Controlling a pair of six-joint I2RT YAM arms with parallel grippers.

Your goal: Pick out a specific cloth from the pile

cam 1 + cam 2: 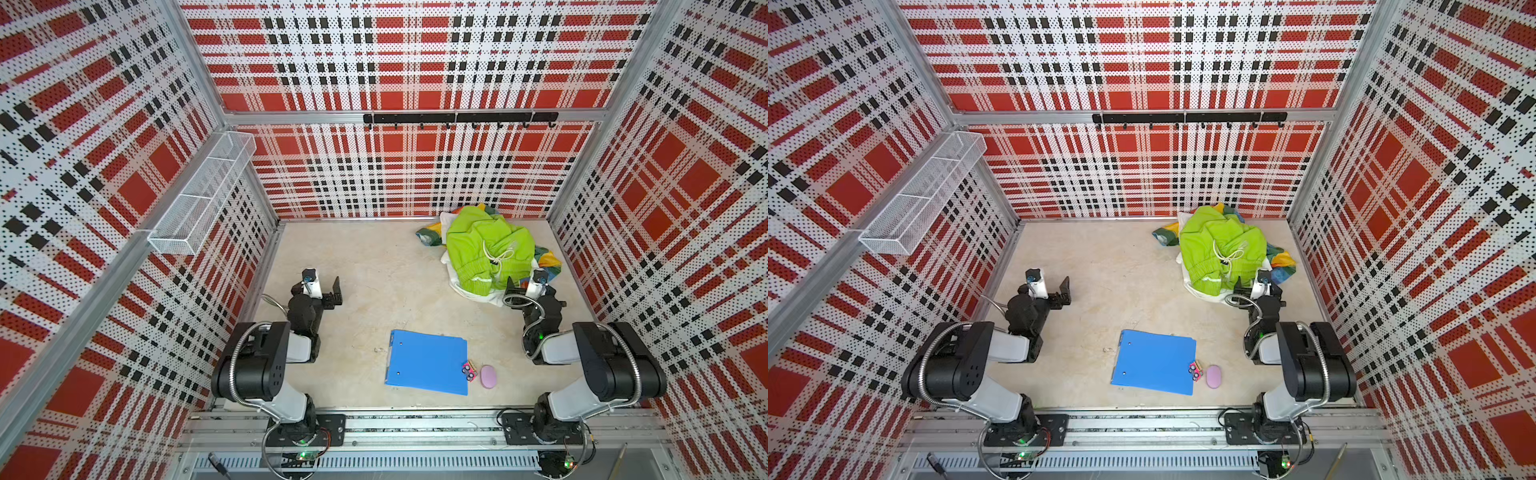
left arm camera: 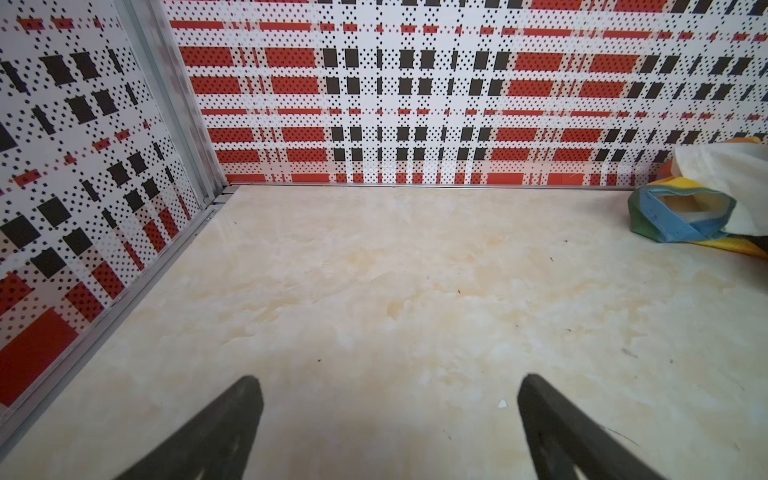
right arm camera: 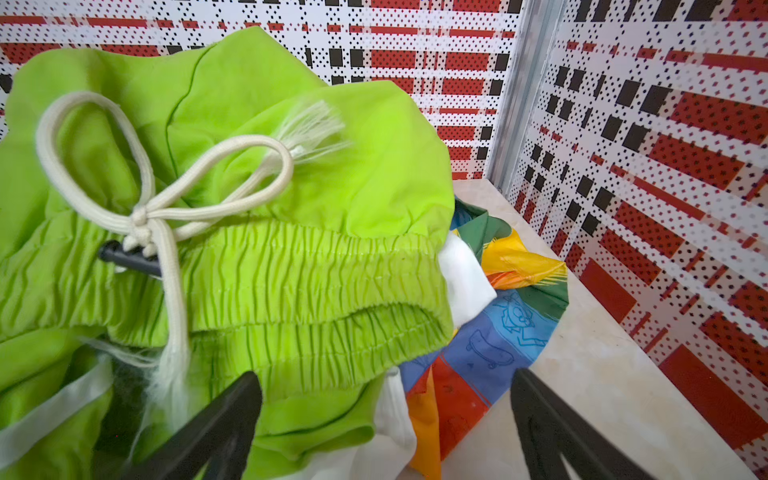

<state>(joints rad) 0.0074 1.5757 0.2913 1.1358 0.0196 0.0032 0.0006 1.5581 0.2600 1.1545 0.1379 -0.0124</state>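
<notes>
Rainbow cloth [image 3: 490, 345]: thin, soft, light, likely slippery | where: peeks from under the lime green garment [image 3: 291, 270] in the pile [image 1: 490, 249], just ahead of the right gripper [image 3: 386, 380], between its jaws | jaws: right spread wide, holding nothing; left gripper [image 2: 388, 382] same, cloth well off to its side | grab: pinch the loose bright edge only.

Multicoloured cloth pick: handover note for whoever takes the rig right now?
Left gripper: open, empty, over bare table, away from the pile.
Right gripper: open, empty, at the pile's near edge.
Multicoloured cloth: mostly buried under lime green garment and white cloth, edges showing on both sides.
Done: nothing gripped.
Left: grab an exposed edge, pull it free.
</notes>
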